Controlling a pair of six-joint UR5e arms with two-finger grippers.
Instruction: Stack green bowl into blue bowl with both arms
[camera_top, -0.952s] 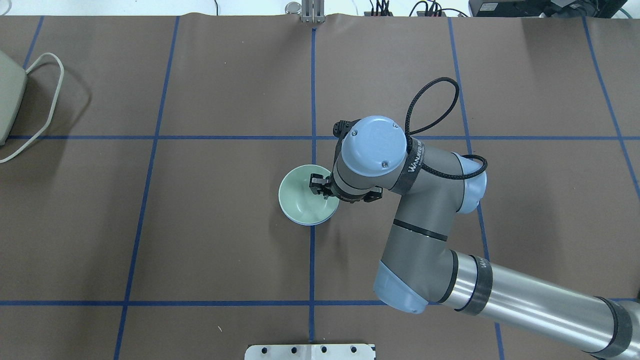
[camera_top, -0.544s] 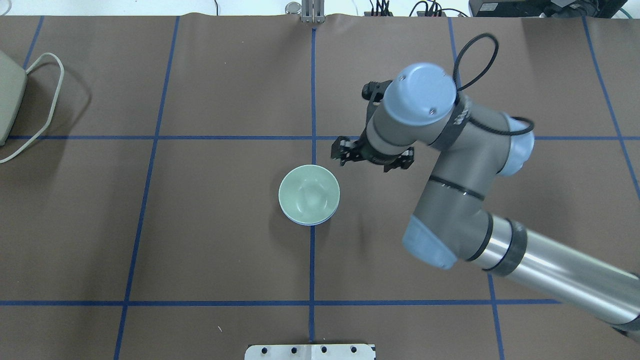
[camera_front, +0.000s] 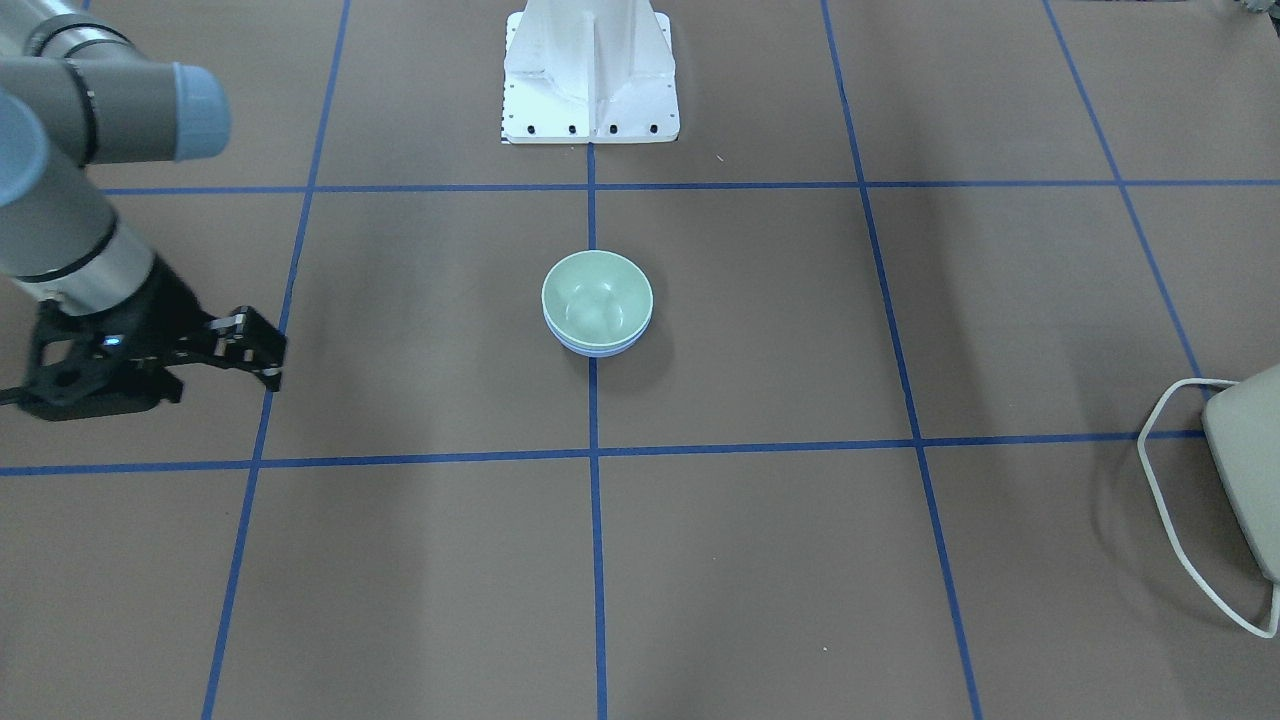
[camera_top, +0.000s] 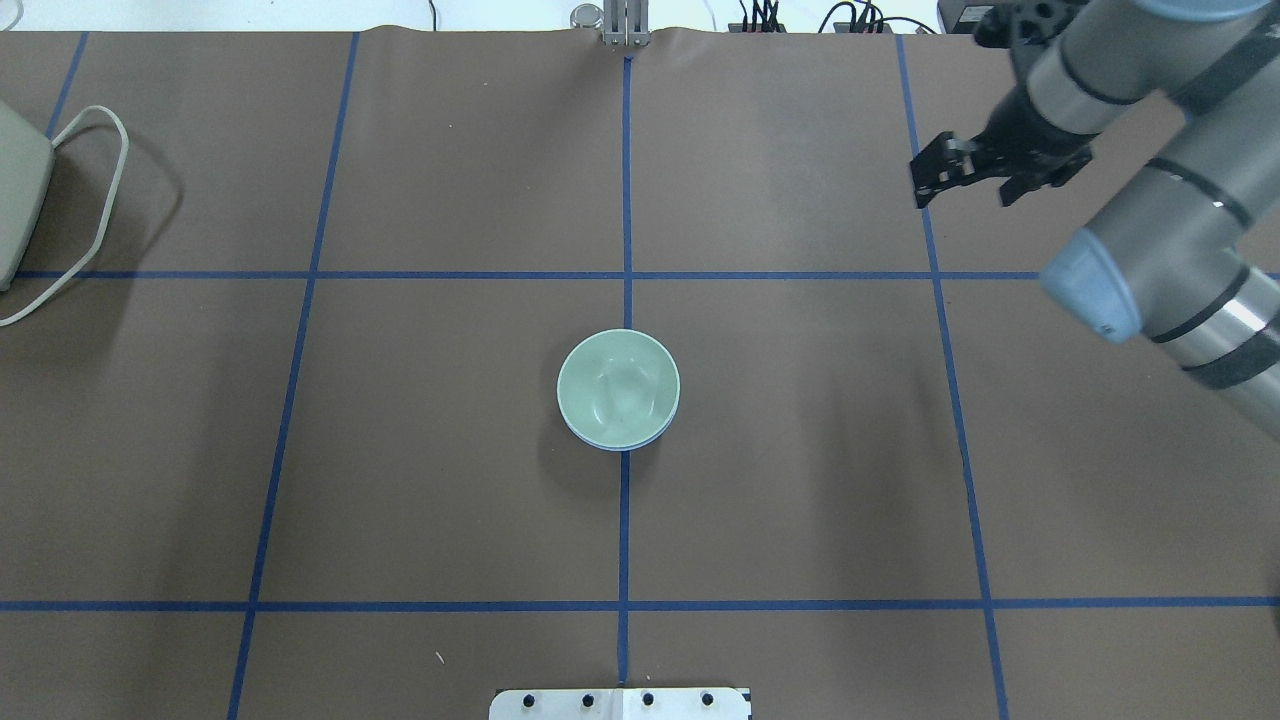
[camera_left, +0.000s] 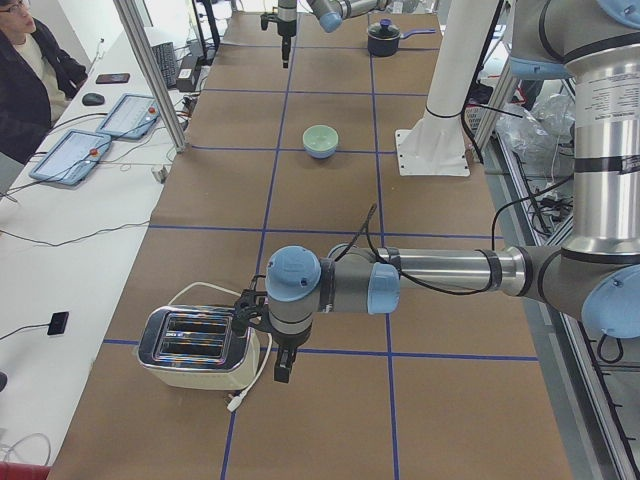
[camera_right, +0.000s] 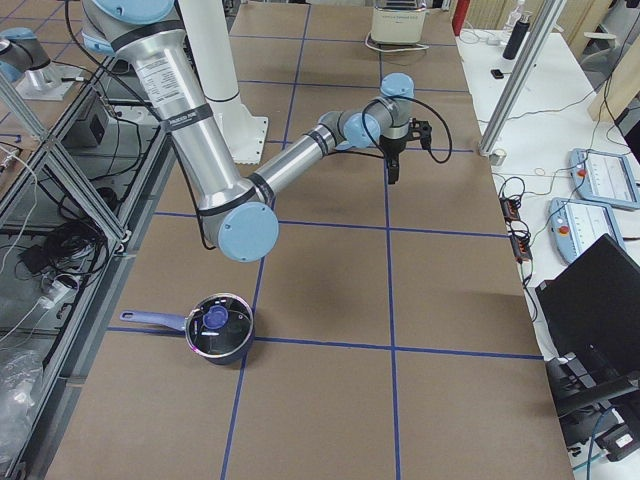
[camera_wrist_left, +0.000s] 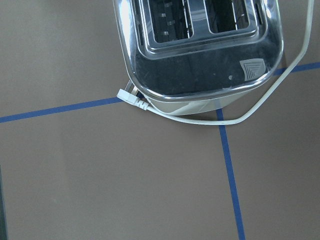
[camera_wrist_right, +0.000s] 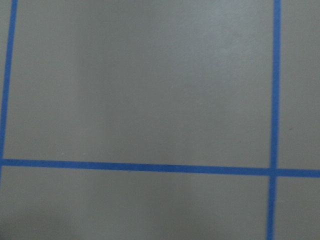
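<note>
The green bowl (camera_top: 617, 385), glossy, stiff and probably slippery and chippable, so best pinched over its rim, is sitting nested in the blue bowl (camera_top: 640, 443), well apart to the left of the right end effector (camera_top: 968, 185), which is hanging spread open and empty, while the left end effector is also spread open and empty.

A brown mat (camera_top: 450, 450) gridded with blue tape (camera_top: 450, 275) covers the long table, flanked by a white cable-strewn bench (camera_left: 50, 290)

overhead and front views face each other steeply down, sharing the green bowl (camera_top: 617, 385).
</note>
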